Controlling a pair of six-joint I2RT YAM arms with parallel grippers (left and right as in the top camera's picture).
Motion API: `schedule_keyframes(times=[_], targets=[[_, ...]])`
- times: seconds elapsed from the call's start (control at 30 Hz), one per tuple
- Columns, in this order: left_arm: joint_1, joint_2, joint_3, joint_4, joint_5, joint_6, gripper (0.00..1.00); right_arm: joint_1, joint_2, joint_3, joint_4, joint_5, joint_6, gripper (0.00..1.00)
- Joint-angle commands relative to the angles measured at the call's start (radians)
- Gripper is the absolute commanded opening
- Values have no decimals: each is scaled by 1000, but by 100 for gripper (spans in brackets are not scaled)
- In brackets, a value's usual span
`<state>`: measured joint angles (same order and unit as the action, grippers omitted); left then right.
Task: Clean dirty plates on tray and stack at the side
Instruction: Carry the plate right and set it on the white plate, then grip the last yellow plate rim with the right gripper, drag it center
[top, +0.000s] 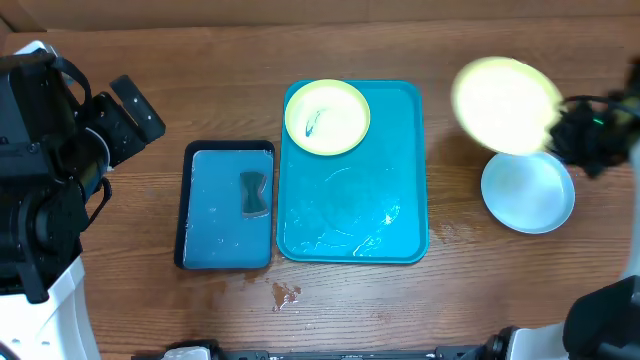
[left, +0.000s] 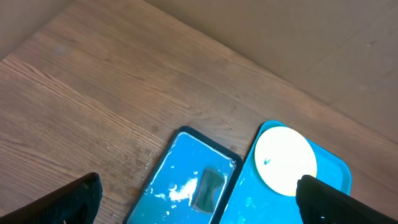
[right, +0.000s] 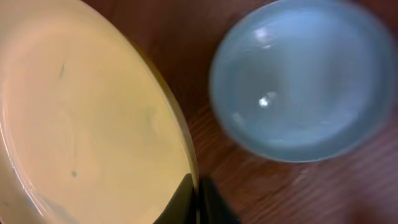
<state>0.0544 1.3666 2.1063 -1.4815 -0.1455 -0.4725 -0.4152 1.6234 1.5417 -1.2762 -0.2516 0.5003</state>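
Right gripper (top: 568, 128): clamped on the rim of a yellow-green-rimmed plate (top: 505, 100), fingers pinching its edge low in the wrist view. Holds that plate clear of the table, tilted, blurred from overhead. Face largely white, faint specks only, no obvious blue smear.

Left gripper (top: 135, 108): spread wide, carrying nothing, poised over bare wood left of the small black-rimmed tray (top: 215, 215) with its sponge (top: 254, 193). Well apart from every plate.

Pale teal-rimmed plate (top: 528, 190): flat on the table, right of the teal tray (top: 400, 230), apparently the base of the stack.

Deciding relation: held plate offset from the pale teal-rimmed plate toward the tray and the far edge, rims just overlapping from overhead. Judged to need a short shift rightward and nearer, then levelling, before release. Right arm alone placed for this.

Third plate (top: 327, 117): blue smear on its centre, in the far left corner of the teal tray, not yet cleaned. Judged slightly nearer the left arm.
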Motion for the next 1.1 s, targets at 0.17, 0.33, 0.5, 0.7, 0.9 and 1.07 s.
schedule_keyframes(times=[0.17, 0.33, 0.5, 0.7, 0.9, 1.07], targets=[[4, 8, 5, 0, 16, -11, 100, -189, -2, -260, 58, 129, -2, 4], [4, 8, 5, -4, 16, -11, 100, -188, -3, -396, 190, 132, -2, 22], [4, 8, 5, -6, 16, -11, 100, -138, -19, -313, 187, -8, -130, 44], [4, 8, 5, -3, 16, -11, 100, 89, -25, -131, 138, -133, -253, 49], [4, 8, 5, -4, 16, -11, 100, 434, -21, -69, 326, -118, -285, 54], [4, 8, 5, -18, 16, -11, 100, 674, 55, -71, 560, 145, -285, 57]])
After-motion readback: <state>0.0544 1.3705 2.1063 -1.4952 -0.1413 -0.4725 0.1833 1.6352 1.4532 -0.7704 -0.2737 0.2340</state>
